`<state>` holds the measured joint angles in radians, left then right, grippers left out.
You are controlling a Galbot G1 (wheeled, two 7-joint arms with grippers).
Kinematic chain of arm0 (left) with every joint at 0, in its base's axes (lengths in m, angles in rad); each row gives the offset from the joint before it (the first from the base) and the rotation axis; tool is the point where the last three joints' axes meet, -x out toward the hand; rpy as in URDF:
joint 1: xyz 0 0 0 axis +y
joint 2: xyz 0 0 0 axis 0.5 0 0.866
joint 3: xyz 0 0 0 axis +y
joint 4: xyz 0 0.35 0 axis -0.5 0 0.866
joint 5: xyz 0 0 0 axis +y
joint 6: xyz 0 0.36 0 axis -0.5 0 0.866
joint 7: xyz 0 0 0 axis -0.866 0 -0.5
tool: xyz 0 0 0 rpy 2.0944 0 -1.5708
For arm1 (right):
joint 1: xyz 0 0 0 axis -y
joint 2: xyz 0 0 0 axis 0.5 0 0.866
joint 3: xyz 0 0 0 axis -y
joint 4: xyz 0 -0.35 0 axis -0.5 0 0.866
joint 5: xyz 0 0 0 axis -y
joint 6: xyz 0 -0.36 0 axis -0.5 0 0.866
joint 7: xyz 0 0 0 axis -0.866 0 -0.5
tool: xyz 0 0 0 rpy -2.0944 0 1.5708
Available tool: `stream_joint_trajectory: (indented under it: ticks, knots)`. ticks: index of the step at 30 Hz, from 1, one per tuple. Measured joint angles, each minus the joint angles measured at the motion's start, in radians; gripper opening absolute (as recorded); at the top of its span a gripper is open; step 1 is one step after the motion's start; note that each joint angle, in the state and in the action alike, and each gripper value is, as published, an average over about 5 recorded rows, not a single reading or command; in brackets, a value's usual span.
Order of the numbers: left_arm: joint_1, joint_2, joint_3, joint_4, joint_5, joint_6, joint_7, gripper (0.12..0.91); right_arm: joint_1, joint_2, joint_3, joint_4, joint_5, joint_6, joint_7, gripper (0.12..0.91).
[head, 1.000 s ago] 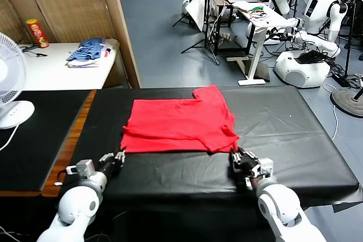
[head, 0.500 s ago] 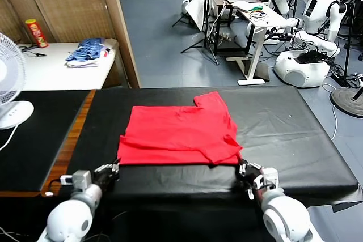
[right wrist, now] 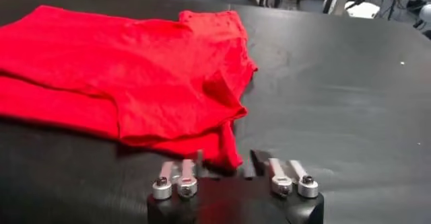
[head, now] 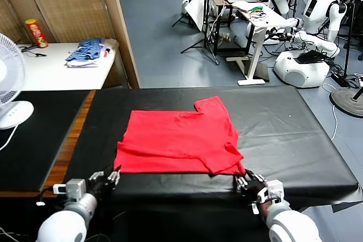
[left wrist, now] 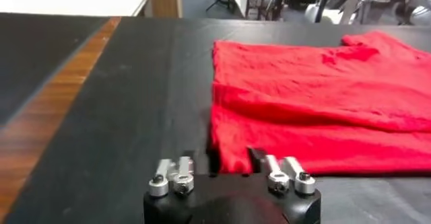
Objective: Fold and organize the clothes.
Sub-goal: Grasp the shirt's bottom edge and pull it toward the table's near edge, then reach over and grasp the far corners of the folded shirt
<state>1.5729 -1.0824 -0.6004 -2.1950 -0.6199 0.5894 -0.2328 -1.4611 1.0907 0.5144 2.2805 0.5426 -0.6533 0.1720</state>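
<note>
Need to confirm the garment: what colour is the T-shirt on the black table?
Bright red T-shirt, plain on the side showing; clearest in the head view.

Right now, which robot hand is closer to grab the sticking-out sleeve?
The right gripper, I think: it sits open by the bright red cotton T-shirt's near right corner, and the sleeve lies on that side. The left gripper is farther.

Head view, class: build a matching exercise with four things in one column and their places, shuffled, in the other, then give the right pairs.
1. T-shirt
2. Fan
3. Blue pile
4. Left tool

A. White table, beside the can
B. Near edge of the black table, at the shirt's corner
C. Spread on the black table
D. Far left edge

Pairs: 1-C, 2-D, 3-A, 4-B
</note>
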Motion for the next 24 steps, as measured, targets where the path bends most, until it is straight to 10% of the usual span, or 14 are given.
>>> stream_joint_trajectory:
  ticks: [9,24]
  knots:
    - [-0.187,0.005,0.015,0.044,-0.021,-0.006,0.049,0.798,0.318,0.028,-0.082,-0.253,-0.018,0.14,-0.021,0.798]
    - [-0.74,-0.041,0.19,0.541,-0.05,0.094,0.118,0.798,0.809,0.103,-0.266,-0.837,0.013,0.167,-0.037,0.798]
